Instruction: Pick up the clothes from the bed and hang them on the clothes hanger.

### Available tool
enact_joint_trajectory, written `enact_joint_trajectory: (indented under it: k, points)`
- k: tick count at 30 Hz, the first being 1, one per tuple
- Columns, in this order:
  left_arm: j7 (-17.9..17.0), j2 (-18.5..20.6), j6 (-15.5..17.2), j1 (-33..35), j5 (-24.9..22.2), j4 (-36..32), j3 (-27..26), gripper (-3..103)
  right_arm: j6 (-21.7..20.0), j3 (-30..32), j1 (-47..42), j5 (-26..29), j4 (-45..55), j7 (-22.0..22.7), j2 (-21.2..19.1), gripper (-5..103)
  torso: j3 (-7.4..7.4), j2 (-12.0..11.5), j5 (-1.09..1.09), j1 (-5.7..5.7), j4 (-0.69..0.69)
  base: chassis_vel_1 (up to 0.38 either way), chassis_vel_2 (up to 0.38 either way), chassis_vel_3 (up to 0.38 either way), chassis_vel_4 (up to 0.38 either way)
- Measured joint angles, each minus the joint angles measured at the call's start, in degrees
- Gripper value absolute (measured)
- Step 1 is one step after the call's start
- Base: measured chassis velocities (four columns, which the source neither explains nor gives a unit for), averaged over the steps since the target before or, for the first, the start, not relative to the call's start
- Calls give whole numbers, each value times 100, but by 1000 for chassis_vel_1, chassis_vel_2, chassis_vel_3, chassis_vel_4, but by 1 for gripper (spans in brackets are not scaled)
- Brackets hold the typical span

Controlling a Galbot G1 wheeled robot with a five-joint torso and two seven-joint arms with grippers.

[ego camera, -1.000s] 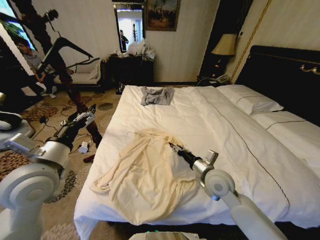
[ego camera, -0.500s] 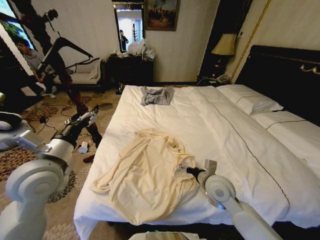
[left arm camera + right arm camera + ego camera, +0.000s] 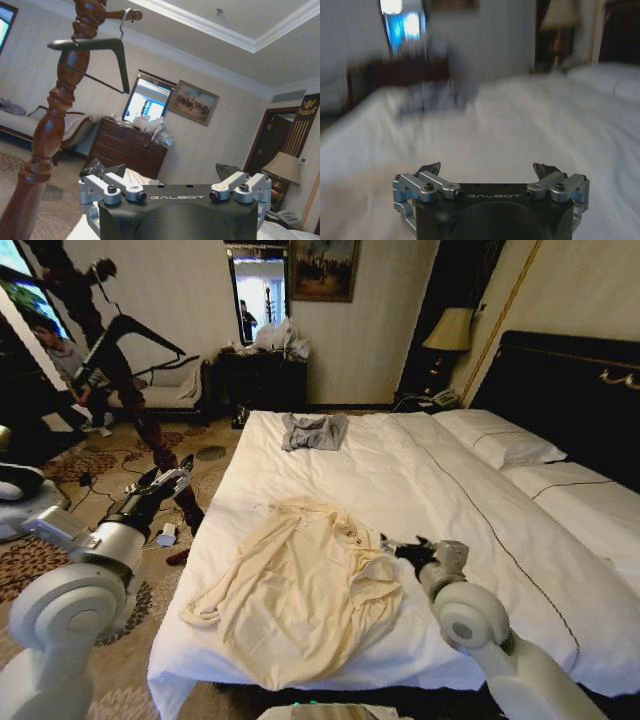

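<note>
right end effector | wide apart, empty | beside clothes | left end effector apart

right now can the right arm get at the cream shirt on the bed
Probably yes. The right gripper hovers open just beside the cream shirt, at its right-hand side on the bed, and nothing lies between them. The left gripper is off to the side over the floor, out of the way.
</note>
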Motion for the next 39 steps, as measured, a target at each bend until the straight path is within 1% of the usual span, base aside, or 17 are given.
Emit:
enact_joint_trajectory:
  k: [3, 4, 8, 9, 12, 14, 16, 19, 21, 23, 25, 26, 28, 30, 31, 36, 39]
  points:
    - [-61, 392, 1, -326, -111, 286, -23, 100, 1175, 632, -20, -296, -237, -917, 226, 100, 1, 0, 0, 0, -1, 0, 0, 0, 0]
    - [-61, 392, 1, -326, -111, 286, -23, 100, 1175, 632, -20, -296, -237, -917, 226, 100, 1, 0, 0, 0, -1, 0, 0, 0, 0]
    - [-639, 1275, 359, -1217, -772, 853, 24, 100, 1752, 1485, -95, 32, -146, -1315, 634, 100, 0, 0, -1, 0, -1, 0, 0, 0, 0]
    - [-639, 1275, 359, -1217, -772, 853, 24, 100, 1752, 1485, -95, 32, -146, -1315, 634, 100, 0, 0, -1, 0, -1, 0, 0, 0, 0]
    - [-747, 1908, 530, -1990, -941, 1503, 199, 100, 1877, 1955, -152, 175, -60, -1501, 1006, 100, 1, 0, 0, 0, -4, 0, 0, 0, 0]
    - [-563, 2307, 632, -2398, -999, 1895, 319, 100, 1877, 2057, -126, 357, -35, -1499, 1236, 100, 1, 0, -3, 1, -3, 0, 0, 0, 0]
    - [-483, 2479, 690, -2556, -999, 2045, 365, 100, 1870, 2061, -112, 413, -35, -1494, 1342, 100, 1, 0, -1, 0, -2, 0, 0, 0, 0]
    - [-52, 3065, 804, -3136, -937, 2744, 658, 100, 1847, 1987, -142, 422, -67, -1476, 1561, 100, 0, 0, -1, 0, 1, 0, 0, 0, 0]
    - [83, 3190, 796, -3330, -950, 2945, 789, 100, 1842, 1957, -150, 421, -87, -1466, 1588, 100, 0, 0, -1, 0, 0, 0, 0, 0, 0]
    - [441, 3410, 687, -3774, -981, 3449, 1156, 100, 1839, 1892, -147, 406, -152, -1446, 1612, 100, 0, 0, -1, 0, -2, 0, 0, 0, 0]
    - [1058, 3608, 328, -4198, -1018, 4044, 1458, 100, 1838, 1767, -83, 368, -244, -1439, 1634, 100, 1, 0, -2, 0, -2, 0, 0, 0, 0]
    - [1058, 3608, 328, -4198, -1018, 4044, 1458, 100, 1838, 1767, -83, 368, -244, -1439, 1634, 100, 1, 0, -2, 0, -2, 0, 0, 0, 0]
    - [1638, 3649, 22, -4628, -1025, 4558, 1757, 100, 1836, 1691, -72, 322, -288, -1416, 1694, 100, 1, 0, 1, 0, 3, 0, 0, 0, 0]
    - [1862, 3523, -54, -5148, -990, 4965, 2189, 100, 1820, 1650, -87, 285, -292, -1380, 1747, 100, 0, 0, -4, -1, 3, 0, 0, 0, 0]
    - [1862, 3523, -54, -5148, -990, 4965, 2189, 100, 1820, 1650, -87, 285, -292, -1380, 1747, 100, 0, 0, -4, -1, 3, 0, 0, 0, 0]
    - [1834, 3126, 74, -6246, -763, 5733, 3028, 100, 1795, 1657, -169, 238, -307, -1312, 1758, 100, 1, 0, -2, 0, -4, 0, 0, 0, 0]
    - [1894, 2805, 137, -7238, -657, 6570, 3942, 100, 1794, 1641, -242, 149, -344, -1288, 1779, 100, 1, 0, 1, 0, -1, 0, 0, 0, 0]
